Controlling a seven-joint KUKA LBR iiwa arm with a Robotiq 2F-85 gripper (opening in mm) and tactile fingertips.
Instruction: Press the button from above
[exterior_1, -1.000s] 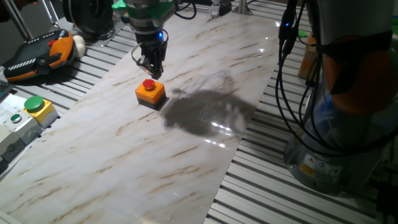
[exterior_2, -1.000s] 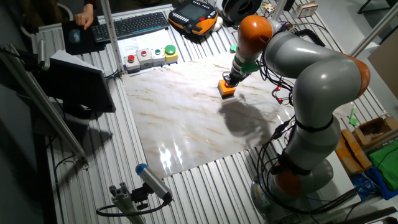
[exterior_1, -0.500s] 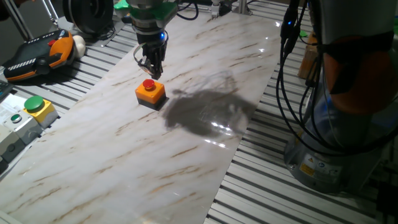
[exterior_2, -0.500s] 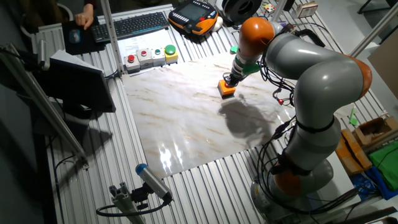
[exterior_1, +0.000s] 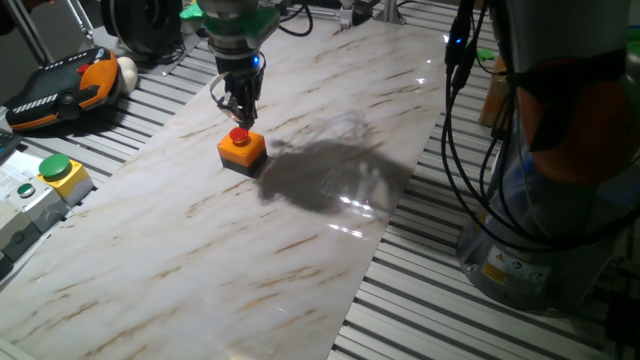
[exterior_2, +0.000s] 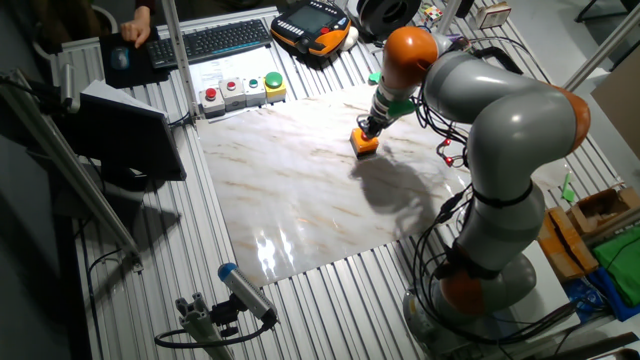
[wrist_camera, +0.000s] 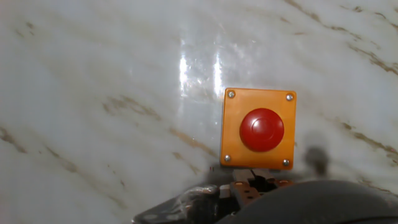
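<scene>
My gripper (exterior_1: 241, 112) hangs tip-down just above the button (exterior_1: 239, 136), a red cap on a small orange box (exterior_1: 242, 150) that sits on the marble table (exterior_1: 330, 120). In the other fixed view my gripper (exterior_2: 367, 128) stands right over the box (exterior_2: 365, 143), close to the cap; I cannot tell whether it touches it. My hand view looks straight down on the button (wrist_camera: 262, 129), square in its box (wrist_camera: 258, 129), a little right of centre. I cannot tell whether my fingers are apart or together; nothing is held between them that I can see.
</scene>
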